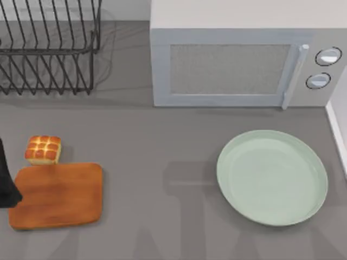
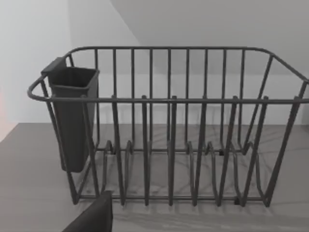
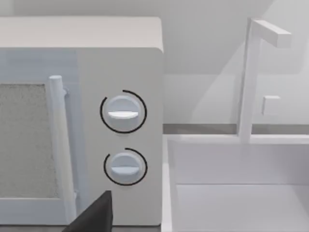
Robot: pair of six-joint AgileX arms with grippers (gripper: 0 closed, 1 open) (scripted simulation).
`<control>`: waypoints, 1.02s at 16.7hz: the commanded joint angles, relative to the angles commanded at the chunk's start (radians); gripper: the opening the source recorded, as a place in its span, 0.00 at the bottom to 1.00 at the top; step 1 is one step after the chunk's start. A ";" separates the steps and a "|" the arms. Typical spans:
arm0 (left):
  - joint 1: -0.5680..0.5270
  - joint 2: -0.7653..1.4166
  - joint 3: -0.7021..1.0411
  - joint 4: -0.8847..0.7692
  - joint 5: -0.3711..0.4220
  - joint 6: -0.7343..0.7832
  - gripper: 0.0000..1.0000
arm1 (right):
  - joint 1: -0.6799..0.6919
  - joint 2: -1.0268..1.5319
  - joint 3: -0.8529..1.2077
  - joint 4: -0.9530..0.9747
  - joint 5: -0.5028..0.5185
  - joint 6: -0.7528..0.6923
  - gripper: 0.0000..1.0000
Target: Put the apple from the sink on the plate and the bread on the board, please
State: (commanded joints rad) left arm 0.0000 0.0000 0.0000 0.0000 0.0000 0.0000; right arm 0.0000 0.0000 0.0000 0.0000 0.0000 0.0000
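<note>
The bread, a golden-brown scored bun, sits on the table touching the far edge of the orange-brown board at the left. On the right lies the pale green plate with nothing on it. In the right wrist view the white sink and its faucet stand beside the microwave. The apple is out of view. My left arm is a dark shape at the left edge beside the board. A dark piece of my left gripper faces the dish rack. A dark piece of my right gripper faces the microwave's knobs.
A black wire dish rack with a dark utensil cup stands at the back left. A white microwave takes up the back centre and right. The sink's white wall runs along the right edge.
</note>
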 joint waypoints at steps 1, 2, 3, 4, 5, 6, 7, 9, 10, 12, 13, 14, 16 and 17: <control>0.000 0.000 0.000 0.000 0.000 0.000 1.00 | 0.000 0.000 0.000 0.000 0.000 0.000 1.00; 0.000 0.000 0.000 0.000 0.000 0.000 1.00 | 0.000 0.000 0.000 0.000 0.000 0.000 1.00; 0.000 0.000 0.000 0.000 0.000 0.000 1.00 | -0.002 0.010 0.009 -0.006 0.000 -0.002 1.00; 0.000 0.000 0.000 0.000 0.000 0.000 1.00 | -0.006 0.031 0.028 -0.019 0.000 -0.006 1.00; 0.000 0.000 0.000 0.000 0.000 0.000 1.00 | -0.013 0.062 0.055 -0.038 0.000 -0.012 1.00; 0.000 0.000 0.000 0.000 0.000 0.000 1.00 | -0.021 0.104 0.091 -0.062 0.000 -0.020 1.00; 0.000 0.000 0.000 0.000 0.000 0.000 1.00 | -0.031 0.156 0.134 -0.092 0.000 -0.029 1.00; 0.000 0.000 0.000 0.000 0.000 0.000 1.00 | -0.055 0.289 0.240 -0.163 0.000 -0.052 1.00; 0.000 0.000 0.000 0.000 0.000 0.000 1.00 | -0.069 0.368 0.302 -0.204 0.000 -0.065 1.00; 0.000 0.000 0.000 0.000 0.000 0.000 1.00 | -0.100 0.546 0.437 -0.295 0.001 -0.095 1.00; 0.000 0.000 0.000 0.000 0.000 0.000 1.00 | -0.116 0.643 0.510 -0.344 0.001 -0.110 1.00; 0.000 0.000 0.000 0.000 0.000 0.000 1.00 | -0.133 0.743 0.585 -0.395 0.001 -0.126 1.00; 0.000 0.000 0.000 0.000 0.000 0.000 1.00 | -0.168 0.952 0.739 -0.499 0.001 -0.160 1.00; 0.000 0.000 0.000 0.000 0.000 0.000 1.00 | -0.186 1.059 0.816 -0.551 0.001 -0.177 1.00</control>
State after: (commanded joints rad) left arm 0.0000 0.0000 0.0000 0.0000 0.0000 0.0000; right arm -0.1859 1.0587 0.8163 -0.5512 0.0010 -0.1766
